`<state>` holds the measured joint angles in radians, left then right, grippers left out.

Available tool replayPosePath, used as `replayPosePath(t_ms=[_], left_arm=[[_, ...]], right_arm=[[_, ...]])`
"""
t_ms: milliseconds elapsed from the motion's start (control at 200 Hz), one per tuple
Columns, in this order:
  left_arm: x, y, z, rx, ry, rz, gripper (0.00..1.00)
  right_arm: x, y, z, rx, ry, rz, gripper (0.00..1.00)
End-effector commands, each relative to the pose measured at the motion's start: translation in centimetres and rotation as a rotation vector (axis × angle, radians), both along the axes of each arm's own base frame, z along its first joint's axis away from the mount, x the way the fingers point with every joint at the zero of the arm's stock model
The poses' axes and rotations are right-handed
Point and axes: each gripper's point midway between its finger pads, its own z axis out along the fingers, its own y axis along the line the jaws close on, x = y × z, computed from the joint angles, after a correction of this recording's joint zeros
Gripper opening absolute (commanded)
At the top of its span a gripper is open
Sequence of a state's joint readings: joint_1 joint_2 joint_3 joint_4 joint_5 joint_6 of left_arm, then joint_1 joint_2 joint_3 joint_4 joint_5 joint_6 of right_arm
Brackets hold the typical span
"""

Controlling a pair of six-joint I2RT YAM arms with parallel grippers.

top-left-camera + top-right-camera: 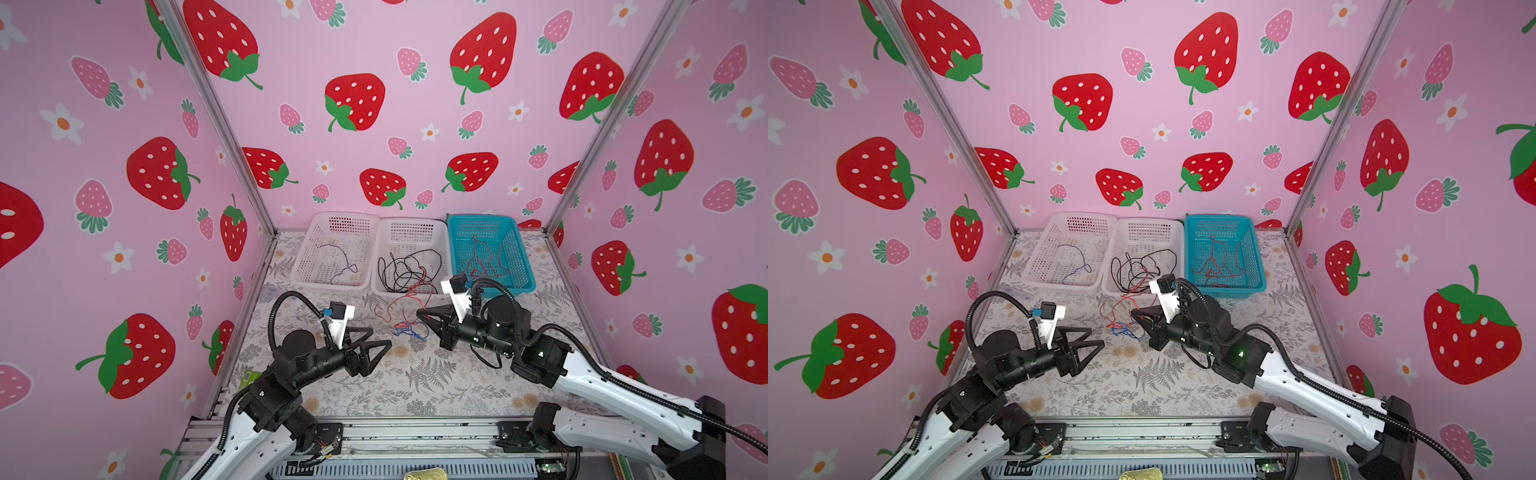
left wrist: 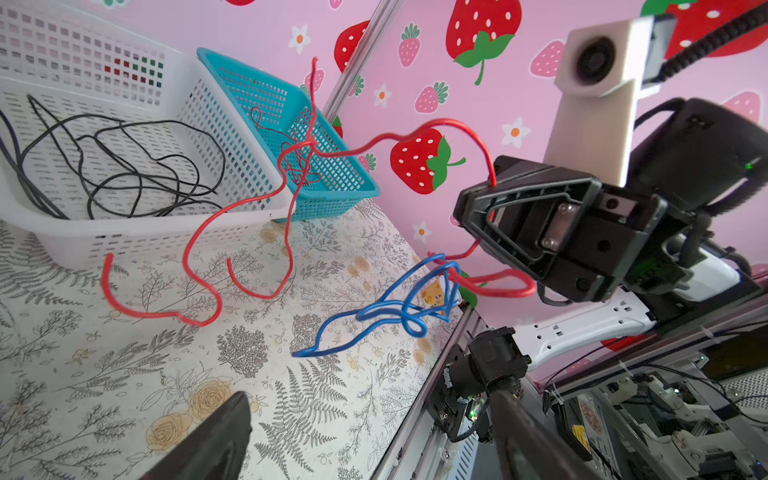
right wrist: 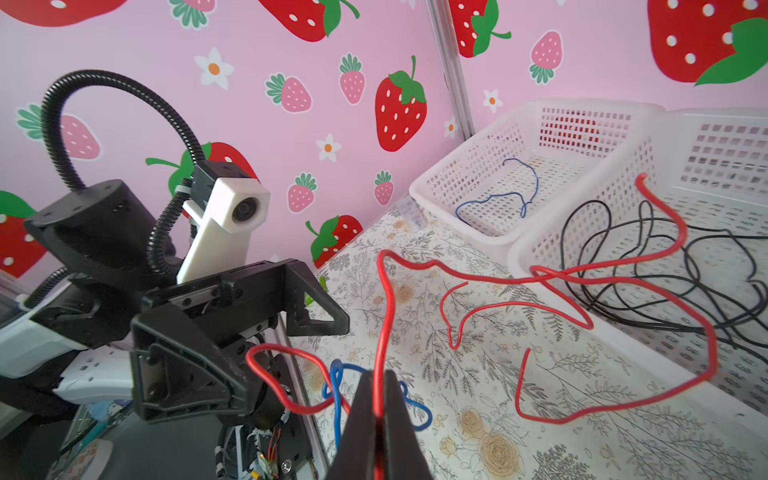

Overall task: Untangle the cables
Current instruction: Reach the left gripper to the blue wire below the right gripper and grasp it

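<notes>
Left gripper (image 1: 381, 336): fingers spread wide, empty, over table (image 1: 415, 390) | right gripper (image 3: 378, 376): fingers pinched on red cable (image 3: 386, 299) | blue cable (image 2: 390, 308): tangled with it, between grippers, hanging above table.

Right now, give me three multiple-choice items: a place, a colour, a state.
1. Which basket in the row holds the black cables? A left; B middle; C right.
2. What colour is the cable that the right hand grips? A blue; B black; C red.
3. How is the left hand? A open, empty; B shut, empty; C shut on a cable.
B: black loops fill the middle white basket. C: the strand pinched in it is red. A: its jaws stand apart with nothing between.
</notes>
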<state>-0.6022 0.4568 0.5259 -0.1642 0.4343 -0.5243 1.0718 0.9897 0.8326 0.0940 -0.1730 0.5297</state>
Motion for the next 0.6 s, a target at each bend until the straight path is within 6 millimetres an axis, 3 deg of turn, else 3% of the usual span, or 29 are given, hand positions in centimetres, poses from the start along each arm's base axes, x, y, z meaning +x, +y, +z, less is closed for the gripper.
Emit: replayPosePath(t_ms=[0, 130, 370, 595], left_arm=[[-0.7, -0.8, 1.8, -0.017, -0.108, -0.077, 0.91], [-1.4, -1.6, 2.6, -0.037, -0.145, -0.142, 0.88], [-1.7, -2.4, 2.2, -0.012, -0.145, -0.193, 0.79], [-1.7, -2.4, 2.7, -0.028, -0.168, -0.193, 0.60]], right_arm=[[-1.6, 0.4, 4.0, 0.123, 0.005, 0.084, 0.00], [-2.2, 0.8, 4.2, 0.141, 0.024, 0.123, 0.00], [-2.8, 1.1, 4.7, 0.158, 0.039, 0.166, 0.00], [-3.4, 1.8, 4.4, 0.174, 0.065, 0.211, 0.00]])
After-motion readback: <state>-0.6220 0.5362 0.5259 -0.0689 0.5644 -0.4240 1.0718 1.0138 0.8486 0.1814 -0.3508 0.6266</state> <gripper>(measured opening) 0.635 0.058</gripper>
